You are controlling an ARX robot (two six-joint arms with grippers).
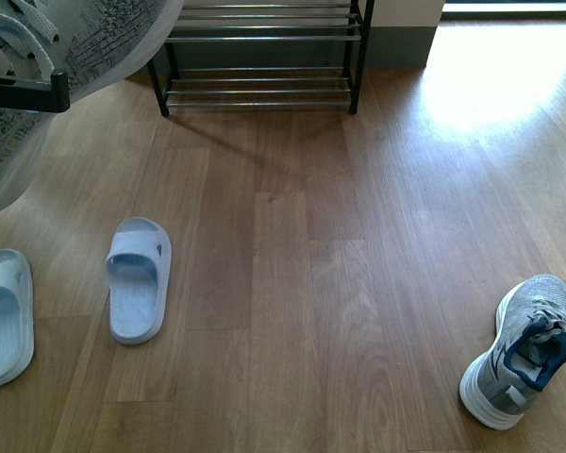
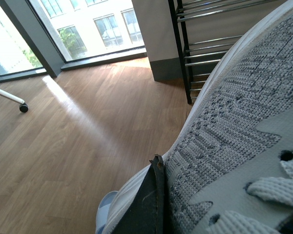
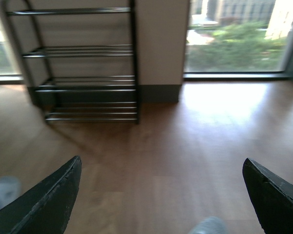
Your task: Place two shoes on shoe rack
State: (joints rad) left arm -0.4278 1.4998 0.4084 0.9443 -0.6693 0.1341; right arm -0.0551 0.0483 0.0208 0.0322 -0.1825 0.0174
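Observation:
One grey sneaker (image 1: 85,42) hangs close to the front camera at the upper left, lifted off the floor, with my left gripper (image 1: 26,92) shut on it. In the left wrist view its knit upper (image 2: 234,117) fills the picture beside one dark finger (image 2: 147,207). The other grey sneaker (image 1: 524,349) lies on the floor at the lower right, navy collar showing. The black shoe rack (image 1: 259,57) stands against the far wall, ahead of the held shoe; its chrome bars (image 3: 83,68) look bare. My right gripper (image 3: 161,195) is open above the floor, the sneaker's toe (image 3: 208,226) well below it.
Two light blue slippers (image 1: 140,278) (image 1: 2,316) lie on the wooden floor at the left. A grey wall base (image 1: 396,42) runs right of the rack. Large windows (image 2: 93,24) reach the floor, and a castor wheel (image 2: 23,107) sits near them.

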